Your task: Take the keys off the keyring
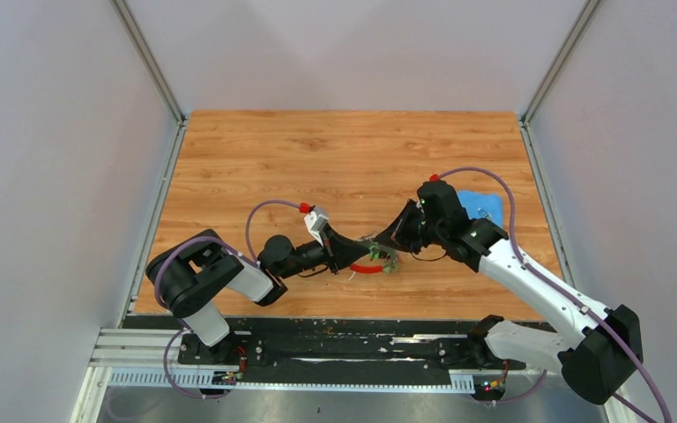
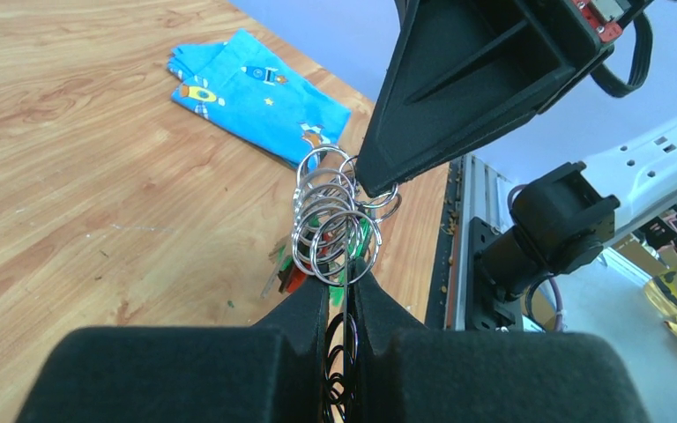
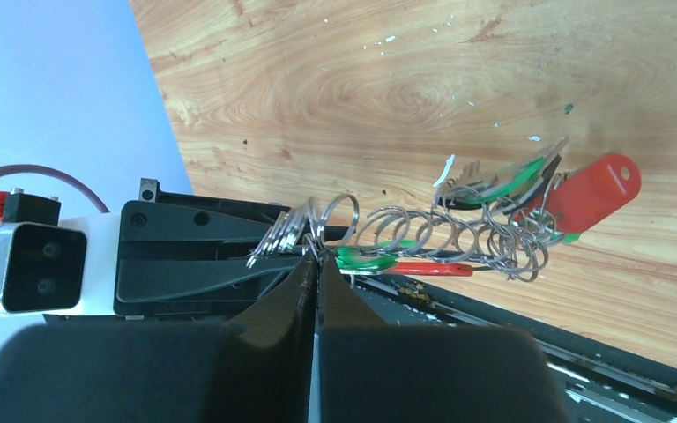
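With left gripper [image 2: 342,284] and right gripper [image 3: 316,264] both pinched shut on the keyring [image 2: 328,225] strung between them, keys [image 3: 494,183] hanging off it, I should pry it open slowly, not tug.

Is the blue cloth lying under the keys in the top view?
No, the blue cloth lies off to the right, clearly apart from the keys.
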Robot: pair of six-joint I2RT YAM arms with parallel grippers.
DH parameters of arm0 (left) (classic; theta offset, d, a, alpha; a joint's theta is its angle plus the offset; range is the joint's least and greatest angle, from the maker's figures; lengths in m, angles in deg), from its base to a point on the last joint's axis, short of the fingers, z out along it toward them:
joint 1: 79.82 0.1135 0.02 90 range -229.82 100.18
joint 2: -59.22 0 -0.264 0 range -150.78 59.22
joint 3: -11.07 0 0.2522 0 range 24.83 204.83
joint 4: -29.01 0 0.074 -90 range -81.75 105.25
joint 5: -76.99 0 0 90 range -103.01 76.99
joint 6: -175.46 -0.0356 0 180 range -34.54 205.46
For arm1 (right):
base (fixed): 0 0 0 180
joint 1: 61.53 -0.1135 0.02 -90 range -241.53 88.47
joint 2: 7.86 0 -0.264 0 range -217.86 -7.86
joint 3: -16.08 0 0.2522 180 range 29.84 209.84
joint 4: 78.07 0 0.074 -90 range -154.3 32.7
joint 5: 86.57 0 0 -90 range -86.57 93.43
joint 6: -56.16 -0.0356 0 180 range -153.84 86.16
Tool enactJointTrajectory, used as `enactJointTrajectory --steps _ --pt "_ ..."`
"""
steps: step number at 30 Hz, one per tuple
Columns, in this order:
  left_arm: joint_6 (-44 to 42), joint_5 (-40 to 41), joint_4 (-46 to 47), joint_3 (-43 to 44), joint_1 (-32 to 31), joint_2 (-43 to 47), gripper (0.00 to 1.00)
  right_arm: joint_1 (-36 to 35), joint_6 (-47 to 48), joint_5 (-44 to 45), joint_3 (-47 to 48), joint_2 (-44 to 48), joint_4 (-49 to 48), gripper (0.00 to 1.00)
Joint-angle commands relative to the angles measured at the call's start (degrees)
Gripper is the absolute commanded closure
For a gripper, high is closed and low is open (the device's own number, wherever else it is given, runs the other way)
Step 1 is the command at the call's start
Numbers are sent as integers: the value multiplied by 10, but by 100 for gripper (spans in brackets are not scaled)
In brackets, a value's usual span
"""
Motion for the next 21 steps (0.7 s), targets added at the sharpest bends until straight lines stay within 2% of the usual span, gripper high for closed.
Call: enactJointTrajectory --steps 1,11,15,21 --pt "-21 -21 36 9 1 1 100 13 86 15 66 -15 69 99" --pt "-23 -67 35 22 1 -5 100 11 306 -44 246 -125 248 99" --pt "-21 -72 34 24 1 -11 100 2 363 -22 286 -144 293 99" --pt "-15 -70 30 35 2 -26 100 -37 422 18 306 -155 309 99"
